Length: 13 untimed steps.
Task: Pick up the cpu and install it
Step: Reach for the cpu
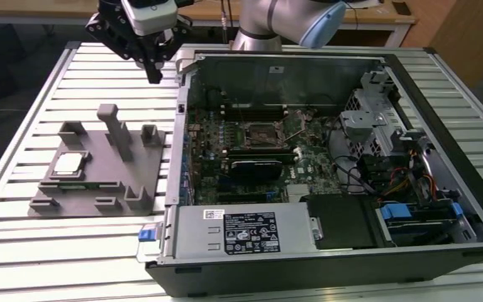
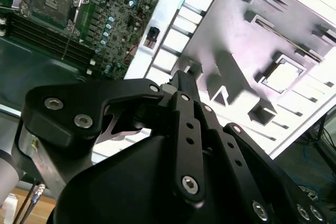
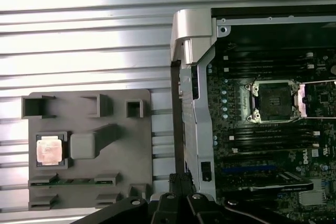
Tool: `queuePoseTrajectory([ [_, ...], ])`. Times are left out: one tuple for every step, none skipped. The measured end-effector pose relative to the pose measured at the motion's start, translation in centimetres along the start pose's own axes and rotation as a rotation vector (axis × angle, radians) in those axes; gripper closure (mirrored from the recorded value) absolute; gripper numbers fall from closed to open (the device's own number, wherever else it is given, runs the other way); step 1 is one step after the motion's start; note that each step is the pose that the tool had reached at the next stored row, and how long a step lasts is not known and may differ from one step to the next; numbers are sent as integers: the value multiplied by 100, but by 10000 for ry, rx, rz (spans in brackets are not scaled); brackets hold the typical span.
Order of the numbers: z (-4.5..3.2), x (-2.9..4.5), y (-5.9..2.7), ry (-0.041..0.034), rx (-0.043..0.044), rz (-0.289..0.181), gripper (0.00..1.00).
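The cpu point(image 1: 68, 165) lies flat in a square recess at the exterior view's left end of a grey fixture plate point(image 1: 138, 171), with its silver top facing up. It also appears in both wrist views point(image 3: 48, 149) point(image 2: 283, 74). My gripper point(image 1: 153, 74) hangs high above the table behind the fixture, near the case's back left corner and well apart from the cpu. Its fingers are shut together and hold nothing. The motherboard socket point(image 1: 264, 133) point(image 3: 274, 99) point(image 2: 50, 1) sits with its metal frame lifted, and its dark centre is bare.
An open computer case point(image 1: 173, 182) lies on its side on the slatted metal table point(image 1: 57, 251), with its side wall close to the fixture. Tall posts point(image 1: 114, 129) rise from the fixture. Cables, a drive cage point(image 1: 367, 119) and a power supply point(image 1: 241, 229) crowd the case.
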State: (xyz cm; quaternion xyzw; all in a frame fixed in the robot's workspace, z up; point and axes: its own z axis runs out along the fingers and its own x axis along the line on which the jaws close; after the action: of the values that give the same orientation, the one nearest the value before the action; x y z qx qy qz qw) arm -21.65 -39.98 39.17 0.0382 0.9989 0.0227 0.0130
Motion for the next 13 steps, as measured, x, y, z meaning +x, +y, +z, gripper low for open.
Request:
queuePoseTrajectory([
  [0,11,-1,0,-3,0,89],
  [0,23,-2,0,-7,0,89],
  [-1,32,-3,1,-8,0,89],
  [-1,44,-4,0,-11,0,89],
  [-1,59,-5,0,-12,1,89],
  [-2,74,-7,1,-13,1,89],
  [-2,90,-8,1,-15,1,89],
  [-3,105,-9,1,-16,2,89],
  [-3,120,-11,2,-17,2,89],
  [-4,135,-12,1,-18,2,89],
  [-4,148,-13,1,-19,2,89],
  [-4,161,-15,1,-19,2,89],
  [-4,174,-16,1,-20,2,89],
])
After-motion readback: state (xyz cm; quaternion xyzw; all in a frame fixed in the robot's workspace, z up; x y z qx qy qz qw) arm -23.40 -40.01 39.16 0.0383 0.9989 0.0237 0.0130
